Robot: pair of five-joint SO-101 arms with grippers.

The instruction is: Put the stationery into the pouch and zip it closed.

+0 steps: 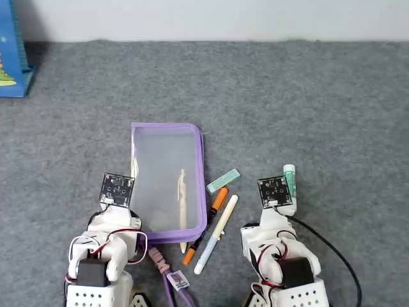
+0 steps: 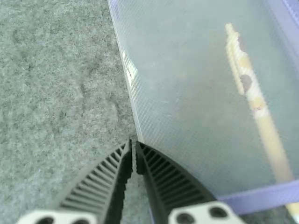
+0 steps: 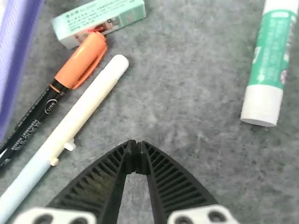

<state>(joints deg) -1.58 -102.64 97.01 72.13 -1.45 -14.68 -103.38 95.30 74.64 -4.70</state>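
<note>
A translucent pouch [image 1: 160,160] with purple edging lies flat in the middle, and a cream pen [image 1: 182,198] shows through it. Beside it lie an orange-capped marker [image 1: 214,208], a white and pale blue pen [image 1: 217,235], a green eraser box [image 1: 223,181] and a green and white glue stick [image 1: 290,182]. My left gripper [image 2: 133,149] is shut, with its tip at the pouch's [image 2: 196,93] long edge and nothing held. My right gripper [image 3: 135,150] is shut over bare carpet between the white pen [image 3: 79,121] and the glue stick [image 3: 268,65].
A blue box [image 1: 13,57] stands at the far left by the wall. A purple strap with a pink tag [image 1: 167,268] trails from the pouch's near end between the two arms. Grey carpet stretches open beyond and to the right of the pouch.
</note>
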